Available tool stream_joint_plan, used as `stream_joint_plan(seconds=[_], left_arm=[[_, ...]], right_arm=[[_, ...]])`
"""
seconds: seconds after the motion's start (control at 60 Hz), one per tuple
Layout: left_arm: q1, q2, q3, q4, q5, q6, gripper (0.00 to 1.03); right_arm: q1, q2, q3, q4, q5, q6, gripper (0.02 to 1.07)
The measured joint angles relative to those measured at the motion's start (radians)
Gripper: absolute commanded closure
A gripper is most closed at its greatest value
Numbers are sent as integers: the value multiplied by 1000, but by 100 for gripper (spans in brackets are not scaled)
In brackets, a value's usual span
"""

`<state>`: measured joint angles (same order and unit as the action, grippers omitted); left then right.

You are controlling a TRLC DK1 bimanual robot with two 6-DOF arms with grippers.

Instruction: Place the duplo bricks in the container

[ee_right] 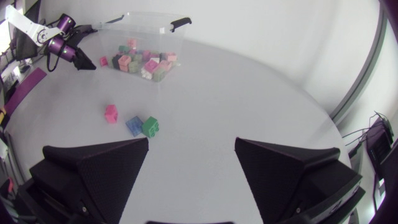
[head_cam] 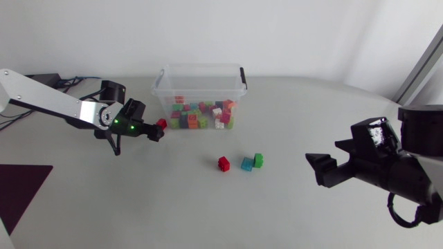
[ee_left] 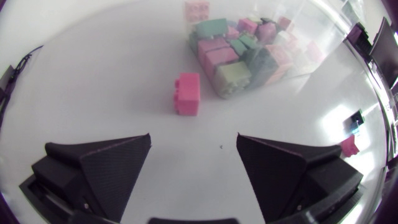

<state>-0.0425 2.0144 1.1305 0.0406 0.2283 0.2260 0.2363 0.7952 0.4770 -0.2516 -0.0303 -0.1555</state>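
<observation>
A red duplo brick (head_cam: 162,124) lies on the table against the near left corner of the clear container (head_cam: 163,88), which holds several coloured bricks (head_cam: 201,115). My left gripper (head_cam: 156,133) hovers just short of this red brick (ee_left: 188,93), open, with the brick ahead of its fingers and nothing between them (ee_left: 194,155). In the middle of the table lie a red brick (head_cam: 223,163), a light blue brick (head_cam: 247,164) and a green brick (head_cam: 258,160). My right gripper (head_cam: 317,171) stands open to their right, well short of them (ee_right: 191,155).
The container has a black handle (head_cam: 243,76) on its right rim. A dark mat (head_cam: 21,183) lies at the table's left front. Bare tabletop stretches between the three bricks (ee_right: 134,124) and the container (ee_right: 163,18).
</observation>
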Motion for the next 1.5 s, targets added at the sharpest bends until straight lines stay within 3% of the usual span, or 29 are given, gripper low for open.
stream_joint_plan(seconds=[0.183, 0.317, 0.583, 0.983, 1.3, 1.417, 1.5], left_arm=[[10, 55, 2, 151, 51, 0, 27], [30, 93, 2, 230, 102, -1, 27], [35, 165, 19, 311, 108, -1, 35], [13, 211, 32, 410, 108, 0, 75], [8, 200, -10, 462, 109, -1, 80], [36, 145, -77, 450, 113, 0, 80], [63, 69, -152, 423, 130, 1, 80]], right_arm=[[5, 60, 2, -11, -26, -69, 7], [14, 103, 2, -11, -27, -93, 7], [31, 130, 8, -11, -52, -131, 7], [53, 135, 23, -11, -79, -180, 10], [60, 248, 30, 69, -123, -200, 13], [60, 338, 68, 71, -137, -226, 12], [60, 411, 122, 54, -200, -272, 8]])
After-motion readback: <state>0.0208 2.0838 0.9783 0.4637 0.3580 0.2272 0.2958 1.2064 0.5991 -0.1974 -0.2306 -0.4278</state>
